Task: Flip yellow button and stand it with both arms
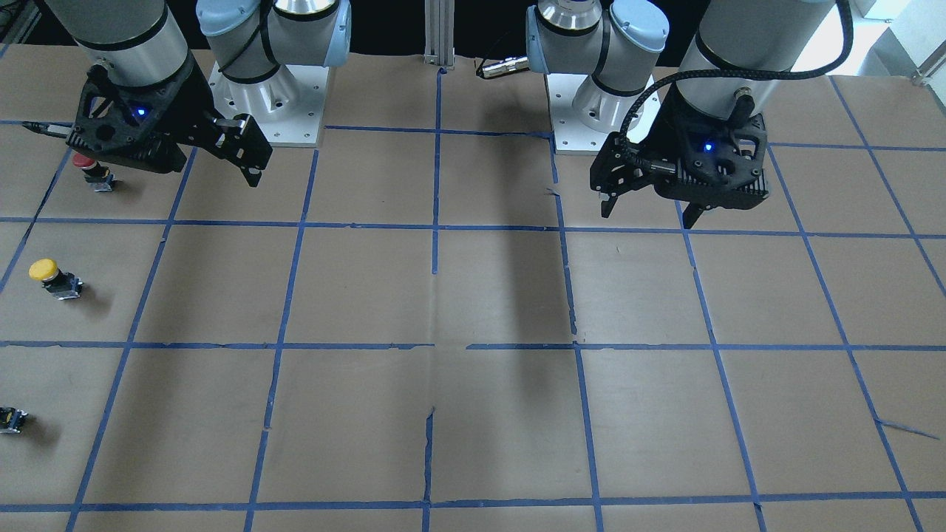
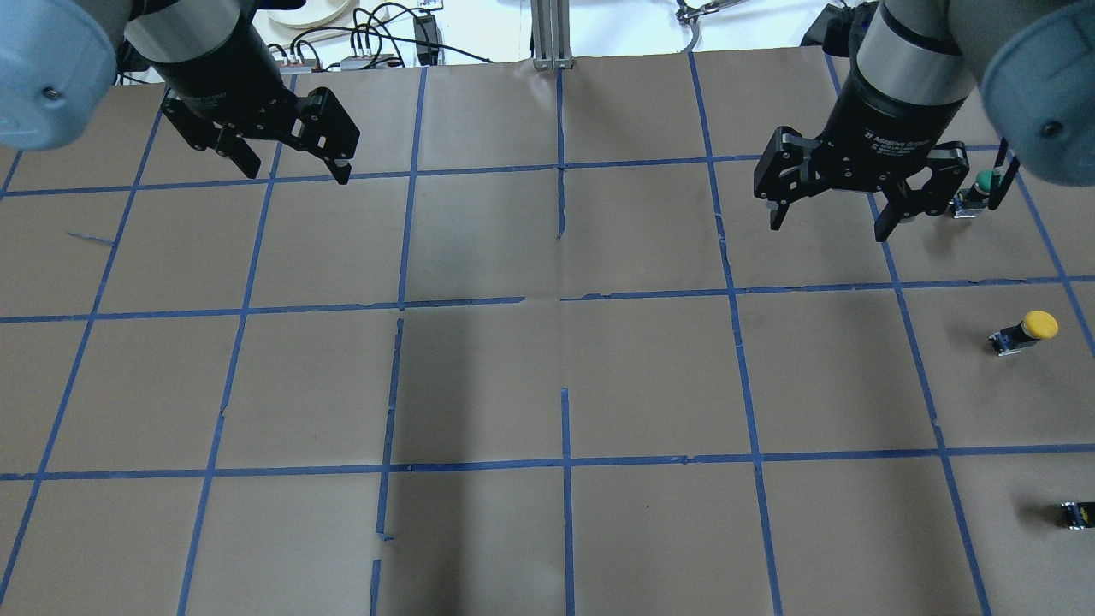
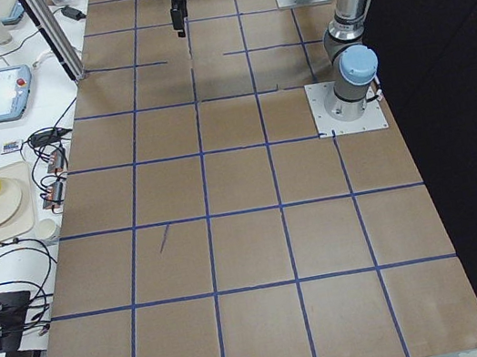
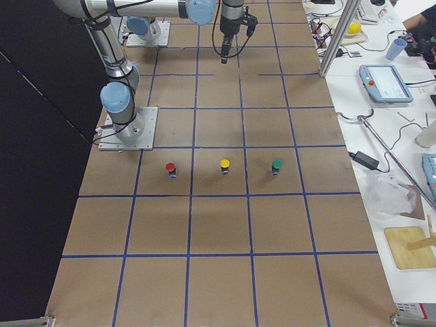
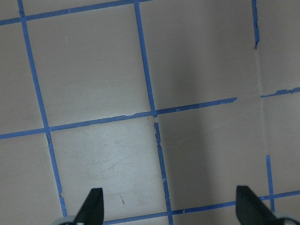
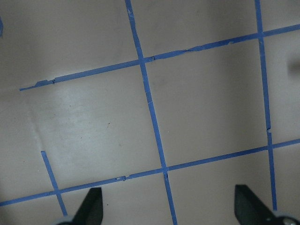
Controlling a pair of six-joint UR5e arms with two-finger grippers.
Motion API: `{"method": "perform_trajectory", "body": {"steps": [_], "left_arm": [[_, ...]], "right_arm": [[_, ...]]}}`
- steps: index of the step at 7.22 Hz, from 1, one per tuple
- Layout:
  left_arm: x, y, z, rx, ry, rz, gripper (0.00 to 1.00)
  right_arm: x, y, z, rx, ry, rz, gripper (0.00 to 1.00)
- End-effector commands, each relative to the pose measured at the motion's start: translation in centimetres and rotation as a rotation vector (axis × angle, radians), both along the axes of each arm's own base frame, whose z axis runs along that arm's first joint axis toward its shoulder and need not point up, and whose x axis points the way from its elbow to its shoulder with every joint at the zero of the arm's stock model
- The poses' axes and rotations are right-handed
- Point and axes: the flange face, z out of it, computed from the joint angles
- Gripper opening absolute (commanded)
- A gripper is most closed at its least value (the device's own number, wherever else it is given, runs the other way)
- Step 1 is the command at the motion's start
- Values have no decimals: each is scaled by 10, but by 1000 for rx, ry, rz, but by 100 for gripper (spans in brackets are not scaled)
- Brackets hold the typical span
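The yellow button (image 2: 1026, 332) stands on the brown paper at the robot's far right, yellow cap up on its dark base. It also shows in the front-facing view (image 1: 52, 277) and in the right side view (image 4: 225, 165). My right gripper (image 2: 827, 229) hangs open and empty above the table, well to the left of the button in the overhead view. My left gripper (image 2: 298, 175) hangs open and empty over the table's other half. The wrist views show only taped paper between the open fingers of the left gripper (image 5: 171, 206) and of the right gripper (image 6: 169, 206).
A red button (image 4: 170, 167) and a green button (image 4: 276, 165) stand in a row either side of the yellow one. The green button (image 2: 984, 182) is well away from my right gripper. A small dark part (image 2: 1076, 513) sits at the frame edge. Blue tape grids the table (image 2: 565, 385).
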Motion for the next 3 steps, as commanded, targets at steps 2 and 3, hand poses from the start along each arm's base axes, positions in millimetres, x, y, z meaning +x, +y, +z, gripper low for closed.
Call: {"method": "perform_trajectory", "body": {"steps": [2,3], "left_arm": [[-1,2,-2,4,2,5,99],[-1,3,-2,6,-4,9,99]], "right_arm": [[-1,7,7,-15,5,-11,100],[0,8,8,-16,2,-11,100]]}}
